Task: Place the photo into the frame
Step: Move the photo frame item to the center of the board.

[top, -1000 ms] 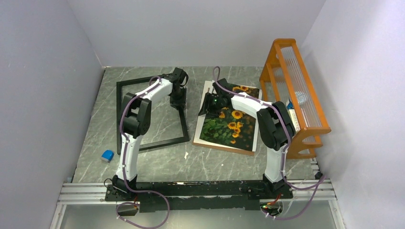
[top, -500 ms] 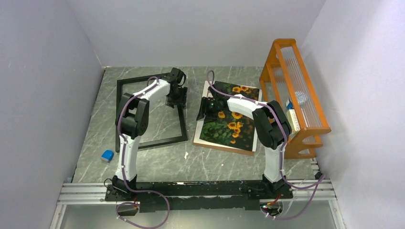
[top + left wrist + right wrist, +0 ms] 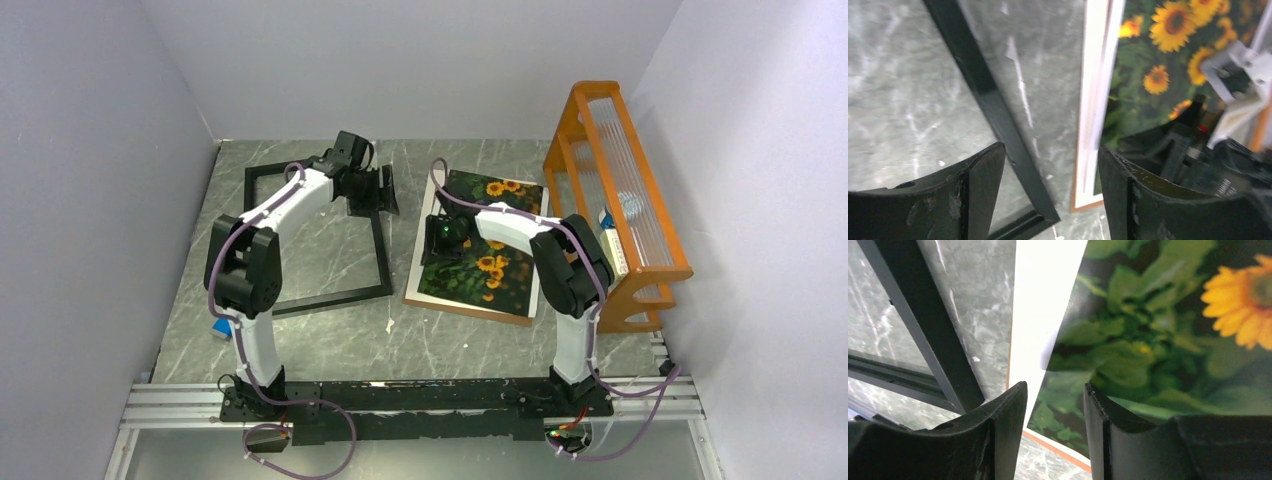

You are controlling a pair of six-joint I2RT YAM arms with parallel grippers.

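The photo [image 3: 478, 275] lies flat on top of a white mat [image 3: 1040, 300] and a brown backing board [image 3: 465, 310], its left edge directly under the right tool [image 3: 1054, 386]. That tool's fingers stand partly apart with nothing between them. The likeliest trouble is the pick itself. The print is thin and flush on the mat, so a pinch at this edge could catch the mat as well, push the whole stack along the bench [image 3: 330, 340], or crease the print's border. The frame [image 3: 340, 298] lies just off that tool's left side, apart from the stack, so a dragged sheet could ride up on its near bar rather than drop inside. The left tool [image 3: 1050, 149] hangs over the frame's far right corner, fingers wide apart and empty, with the bar below and ahead of it. A low sweep there could knock the frame askew. The two arms are close, so a clash is possible.
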